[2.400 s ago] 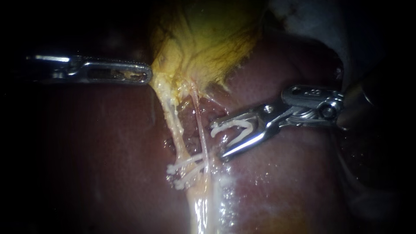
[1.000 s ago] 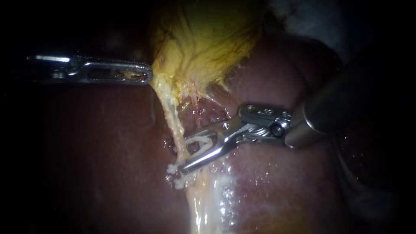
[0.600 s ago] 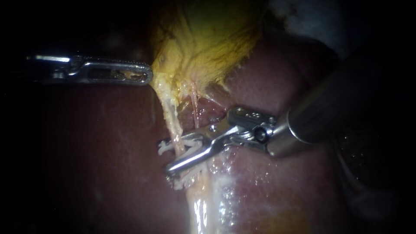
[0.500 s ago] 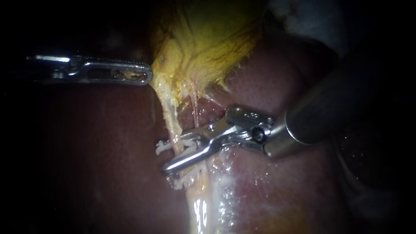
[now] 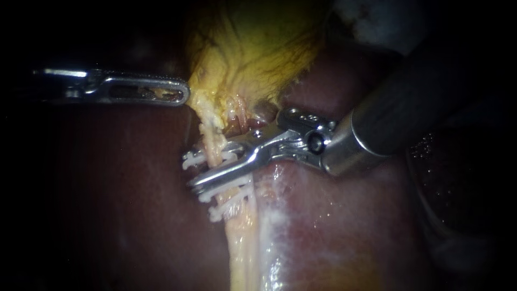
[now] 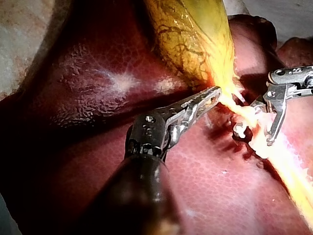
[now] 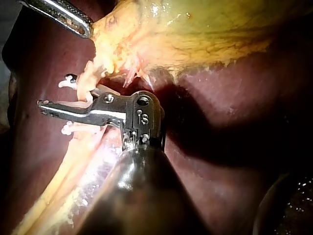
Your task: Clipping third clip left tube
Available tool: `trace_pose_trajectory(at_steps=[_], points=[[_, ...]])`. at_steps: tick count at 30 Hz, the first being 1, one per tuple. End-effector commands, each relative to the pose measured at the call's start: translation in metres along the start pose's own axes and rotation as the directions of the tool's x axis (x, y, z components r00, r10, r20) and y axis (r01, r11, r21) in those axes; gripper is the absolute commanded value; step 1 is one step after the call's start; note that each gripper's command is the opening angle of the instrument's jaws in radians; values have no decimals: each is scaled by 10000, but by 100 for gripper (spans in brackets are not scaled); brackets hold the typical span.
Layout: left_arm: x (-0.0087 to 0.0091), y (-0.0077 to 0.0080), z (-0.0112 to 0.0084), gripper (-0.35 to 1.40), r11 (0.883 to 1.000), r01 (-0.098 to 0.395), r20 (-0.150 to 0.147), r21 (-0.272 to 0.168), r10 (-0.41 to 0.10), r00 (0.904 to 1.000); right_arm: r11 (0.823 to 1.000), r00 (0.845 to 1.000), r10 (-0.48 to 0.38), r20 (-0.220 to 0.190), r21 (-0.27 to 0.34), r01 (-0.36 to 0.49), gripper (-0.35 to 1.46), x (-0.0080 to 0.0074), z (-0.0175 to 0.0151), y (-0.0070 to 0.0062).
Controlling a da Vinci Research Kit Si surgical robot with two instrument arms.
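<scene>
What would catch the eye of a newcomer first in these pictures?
First the yellow gallbladder, bright above the dark red liver, with my left instrument gripping its edge at the upper left of the endoscope view. Then, in the middle, my right instrument, whose jaws hold a white clip astride the pale left tube; two other clips sit on that tube just below.

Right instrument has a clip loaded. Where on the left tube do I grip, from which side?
Set the loaded clip on the bare stretch of the left tube just above the two placed clips, coming crosswise from the endoscope view's right. The left instrument holds the gallbladder, so the tube runs straight.
</scene>
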Motion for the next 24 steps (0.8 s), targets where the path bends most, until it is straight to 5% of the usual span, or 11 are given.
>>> trace_pose_trajectory(at_steps=[1, 16, 19, 24], points=[[0, 0, 0, -35, 10000, 1, -2, -2, -1, 10000, 9998, 9998, 187, -21, -68, -187, 42, 1, 0, 0], [0, 1, 1, -35, 10000, -3, -1, -3, 3, 10000, 9938, 9942, 1074, -37, -284, -1074, -13, 1, -1, -1], [1, 1, 1, -35, 10000, -3, 0, -4, 3, 10000, 9900, 9906, 1366, -32, -341, -1366, -35, 0, -2, -1], [1, 1, 1, -35, 10000, -4, 0, -4, 4, 10000, 9846, 9854, 1702, -17, -399, -1701, -35, -3, -3, 0]])
